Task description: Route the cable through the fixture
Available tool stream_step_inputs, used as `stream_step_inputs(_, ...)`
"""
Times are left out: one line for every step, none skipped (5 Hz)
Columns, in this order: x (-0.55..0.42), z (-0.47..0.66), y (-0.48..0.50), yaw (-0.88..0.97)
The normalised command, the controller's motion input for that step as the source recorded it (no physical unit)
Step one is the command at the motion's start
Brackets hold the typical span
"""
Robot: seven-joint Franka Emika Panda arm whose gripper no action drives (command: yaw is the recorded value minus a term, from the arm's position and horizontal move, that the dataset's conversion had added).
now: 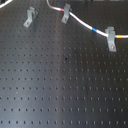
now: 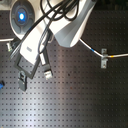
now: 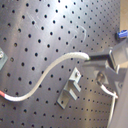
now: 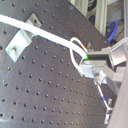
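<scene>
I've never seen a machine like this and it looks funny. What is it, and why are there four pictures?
It is a robot arm working over a black board full of little holes. Its job is to thread a white cable through small metal clips bolted to the board.

Two pictures come from cameras standing off the arm. The first exterior view shows the board, three clips and the cable. The second exterior view shows the white arm with its black wires hanging over the board.

The other two pictures come from cameras riding on the claw. In both wrist views the claw seems to pinch the cable partway along, and another clip sits just below it.
</scene>
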Motion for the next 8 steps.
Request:
stream_step_inputs(-0.275,0.52,0.018,0.03)
stream_step_inputs(-0.302,0.41,0.129,0.00)
stream_step_inputs(-0.212,0.39,0.206,0.08)
stream_step_inputs(-0.114,0.38,0.333,0.25)
stream_step_inputs(-0.092,0.37,0.342,0.35)
stream_step_inputs(-0.132,0.31,0.294,0.42)
stream_step_inputs(-0.271,0.24,0.270,0.47)
stream_step_inputs(-0.309,0.26,0.346,0.26)
